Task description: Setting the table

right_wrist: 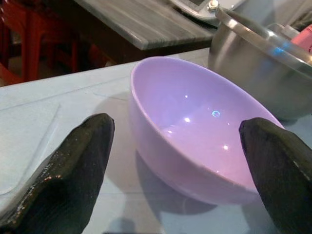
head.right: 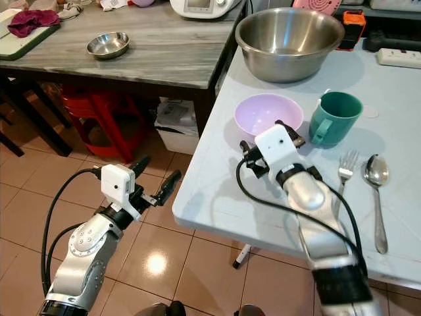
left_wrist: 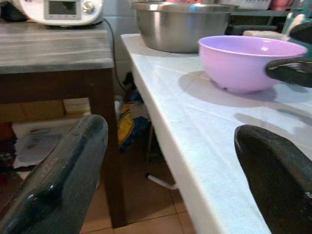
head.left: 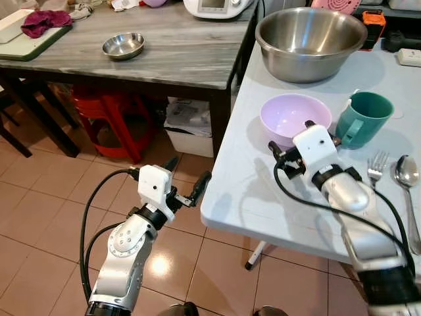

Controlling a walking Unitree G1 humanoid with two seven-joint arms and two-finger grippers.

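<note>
white table (head.left: 263,197) — terracotta tile floor (head.left: 46,217)

Empty lilac bowl (head.left: 294,117) upright beside teal mug (head.left: 364,118), fork (head.left: 376,168), spoon (head.left: 409,191).

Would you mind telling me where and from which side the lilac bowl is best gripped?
Probably by its near rim: the lilac bowl sits upright and empty, its thin lip facing the open right pincer just short of it. One finger inside and one outside should pinch the wall. The green mug crowds its right side, the steel bowl the far side.
</note>
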